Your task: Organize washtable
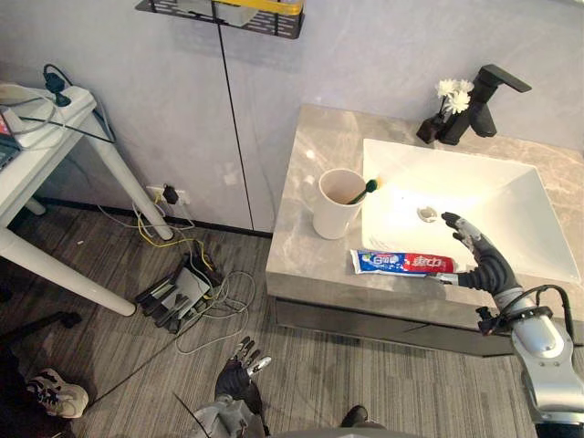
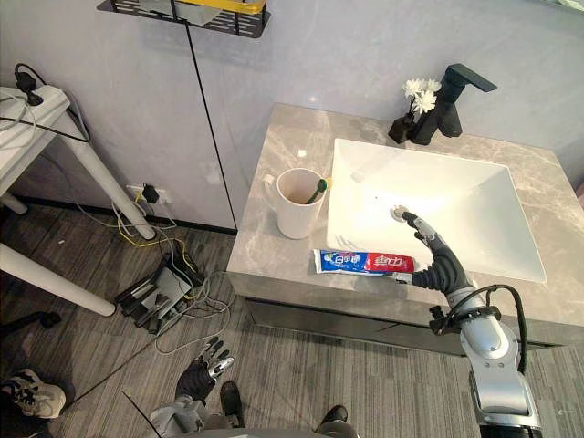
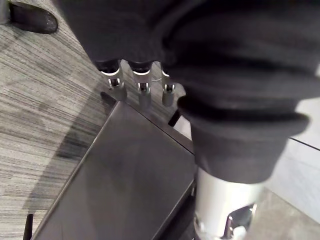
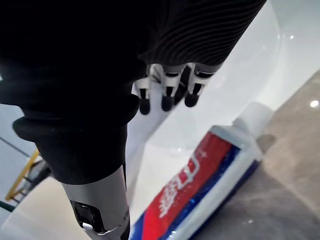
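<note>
Two loose-fingered hands: R hand (image 1: pixel 488 265) by toothpaste (image 1: pixel 401 263) (cap (image 4: pixel 252 117) clear in wrist view), L hand (image 1: pixel 239 370) low.

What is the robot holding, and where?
Nothing. The right hand hovers open by the red-and-blue toothpaste tube; the left hand hangs empty.

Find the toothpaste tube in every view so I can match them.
Left eye view: toothpaste tube on the counter, in front of the sink.
Right eye view: same spot.
Right wrist view: close up, beside the sink.
Left wrist view: faces the floor instead.
Shared landmark: the white sink.
</note>
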Available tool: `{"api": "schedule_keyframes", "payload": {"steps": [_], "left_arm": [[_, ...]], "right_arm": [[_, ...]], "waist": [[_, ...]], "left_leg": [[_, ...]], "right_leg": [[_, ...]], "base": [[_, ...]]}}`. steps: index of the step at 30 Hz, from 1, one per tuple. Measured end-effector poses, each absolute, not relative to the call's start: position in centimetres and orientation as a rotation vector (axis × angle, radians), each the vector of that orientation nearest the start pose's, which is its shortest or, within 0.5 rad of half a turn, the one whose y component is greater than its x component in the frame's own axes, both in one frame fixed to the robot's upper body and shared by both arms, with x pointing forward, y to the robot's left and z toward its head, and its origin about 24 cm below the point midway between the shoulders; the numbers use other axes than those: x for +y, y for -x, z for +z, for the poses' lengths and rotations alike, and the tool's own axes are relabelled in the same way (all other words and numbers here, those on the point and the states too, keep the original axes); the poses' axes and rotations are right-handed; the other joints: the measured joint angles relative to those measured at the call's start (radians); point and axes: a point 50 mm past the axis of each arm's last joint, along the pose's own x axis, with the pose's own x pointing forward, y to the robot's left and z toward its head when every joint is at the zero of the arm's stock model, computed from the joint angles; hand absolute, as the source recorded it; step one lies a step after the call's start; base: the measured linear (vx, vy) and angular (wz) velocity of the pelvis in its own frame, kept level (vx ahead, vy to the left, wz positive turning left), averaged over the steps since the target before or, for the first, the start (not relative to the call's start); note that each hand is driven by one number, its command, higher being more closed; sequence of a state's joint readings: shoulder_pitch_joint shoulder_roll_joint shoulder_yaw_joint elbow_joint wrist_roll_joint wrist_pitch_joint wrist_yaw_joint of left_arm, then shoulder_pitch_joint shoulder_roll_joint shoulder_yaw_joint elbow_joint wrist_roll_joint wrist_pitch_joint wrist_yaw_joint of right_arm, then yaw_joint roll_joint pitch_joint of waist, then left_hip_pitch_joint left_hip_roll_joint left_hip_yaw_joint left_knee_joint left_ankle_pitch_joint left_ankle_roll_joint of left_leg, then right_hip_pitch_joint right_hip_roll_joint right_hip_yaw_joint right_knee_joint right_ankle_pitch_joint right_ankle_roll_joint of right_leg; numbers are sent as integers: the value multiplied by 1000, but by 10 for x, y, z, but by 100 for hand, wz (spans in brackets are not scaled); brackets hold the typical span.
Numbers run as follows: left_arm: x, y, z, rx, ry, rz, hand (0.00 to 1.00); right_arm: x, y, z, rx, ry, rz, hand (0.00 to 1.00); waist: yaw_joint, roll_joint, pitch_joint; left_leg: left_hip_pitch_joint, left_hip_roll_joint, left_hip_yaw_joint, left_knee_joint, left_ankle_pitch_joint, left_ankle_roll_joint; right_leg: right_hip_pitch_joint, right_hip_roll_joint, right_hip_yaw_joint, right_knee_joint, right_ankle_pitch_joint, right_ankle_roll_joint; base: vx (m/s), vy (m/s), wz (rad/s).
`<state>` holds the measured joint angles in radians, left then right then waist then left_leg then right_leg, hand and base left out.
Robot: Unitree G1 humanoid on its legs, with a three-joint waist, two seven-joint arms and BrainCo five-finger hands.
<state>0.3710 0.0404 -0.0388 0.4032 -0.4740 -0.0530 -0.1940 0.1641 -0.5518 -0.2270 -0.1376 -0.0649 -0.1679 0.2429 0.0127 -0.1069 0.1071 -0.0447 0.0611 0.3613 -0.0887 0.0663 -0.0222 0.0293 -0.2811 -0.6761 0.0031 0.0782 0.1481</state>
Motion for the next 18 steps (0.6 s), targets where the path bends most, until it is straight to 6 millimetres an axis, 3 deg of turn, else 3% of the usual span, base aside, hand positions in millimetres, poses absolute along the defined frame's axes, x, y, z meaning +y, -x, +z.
{"api": "schedule_keyframes", "payload": {"steps": [7,18], "left_arm": [[164,-115,-103,637,484,74,0],[163,-115,-103,639,465,66,0]], "right_arm": [[-280,-221,91,-46,703,93,0],[-281,-230,102,-75,739,102,0]], "waist": [[1,1,-3],[3,3,-7]], "left_leg": [[1,-1,-1,0,3,4],[-6,-1,-6,-2,3,4]], "right_leg": [[2,0,0,0,0,0],[0,0,-5,-1,0,0]], "base": [[0,0,0],[1,-3,1]]}}
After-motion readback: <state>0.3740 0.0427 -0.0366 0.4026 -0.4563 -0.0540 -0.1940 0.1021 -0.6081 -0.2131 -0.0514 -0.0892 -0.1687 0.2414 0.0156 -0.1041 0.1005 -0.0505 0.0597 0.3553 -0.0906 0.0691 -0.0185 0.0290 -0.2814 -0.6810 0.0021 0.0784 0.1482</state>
